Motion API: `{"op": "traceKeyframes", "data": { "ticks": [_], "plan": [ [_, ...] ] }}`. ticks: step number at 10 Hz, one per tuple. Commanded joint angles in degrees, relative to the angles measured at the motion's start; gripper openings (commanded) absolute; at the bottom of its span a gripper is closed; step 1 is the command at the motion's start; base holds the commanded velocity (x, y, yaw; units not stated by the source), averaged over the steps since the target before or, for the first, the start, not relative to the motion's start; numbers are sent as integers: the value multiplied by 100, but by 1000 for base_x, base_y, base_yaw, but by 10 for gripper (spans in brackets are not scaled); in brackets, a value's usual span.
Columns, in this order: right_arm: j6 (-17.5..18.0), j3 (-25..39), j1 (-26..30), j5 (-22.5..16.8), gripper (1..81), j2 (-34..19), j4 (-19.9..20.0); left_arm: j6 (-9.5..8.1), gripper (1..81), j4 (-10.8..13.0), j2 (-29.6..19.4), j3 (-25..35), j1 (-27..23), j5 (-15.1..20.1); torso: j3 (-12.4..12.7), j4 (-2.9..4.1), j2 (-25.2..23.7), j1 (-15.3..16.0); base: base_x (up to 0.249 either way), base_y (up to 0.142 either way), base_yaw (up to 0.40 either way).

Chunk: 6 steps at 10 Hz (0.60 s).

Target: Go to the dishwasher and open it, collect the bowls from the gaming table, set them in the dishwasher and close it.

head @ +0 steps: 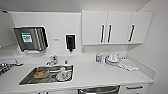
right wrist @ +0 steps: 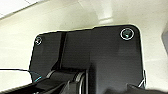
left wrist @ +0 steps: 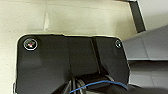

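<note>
Brushed steel at the very bottom of the head view: the dishwasher [head: 99, 89], built in under the desk [head: 100, 73], showing just its top strip and what looks like the wide bar handle. Door appears shut; opening step judged not yet done. Robot stands square to the unit, which fits lining up for a pull on that handle.

Bowls and gaming table: nothing to record from this spot.

Desk: white, smooth, matte, long straight front edge, running off to a corner at the right. Sunk into it left of the dishwasher is a rectangular steel sink [head: 30, 78], shiny-walled, holding a brownish round dish [head: 41, 73] and white crockery [head: 64, 74]; placement suggests items waiting to be washed. Chrome tap [head: 53, 60] behind the basin. Further right, stacked white plates [head: 113, 59] and a pale folded cloth [head: 128, 65], near a small bottle [head: 97, 58].

Wall: steel paper-towel dispenser [head: 31, 39] and a dark soap dispenser [head: 70, 42], both close above the sink for reach. White wall cabinets [head: 116, 27] with dark vertical bar handles.

Pincers: wrist views give dark robot plates over pale tiled floor; fingers indistinct. Cannot tell whether either pincer is released or clenched.
</note>
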Motion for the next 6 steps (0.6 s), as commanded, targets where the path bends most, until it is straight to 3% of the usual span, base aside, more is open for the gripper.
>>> {"op": "traceKeyframes", "data": {
  "ticks": [1, 3, 6],
  "plan": [
    [7, 45, 323, -281, 811, -85, 37, 11, 811, -22, -46, 130, -356, 265, 0, 0, 0, 1, 0, 0, 0],
    [43, 292, 289, -281, 811, -243, 46, -15, 811, -22, -169, 262, -304, 125, 0, 0, 0, 1, 0, 0, 0],
    [61, 1178, 271, -263, 811, -761, 63, 11, 811, 31, -433, 552, -206, -121, 0, 0, 0, 1, 0, 0, 0]
  ]
}}
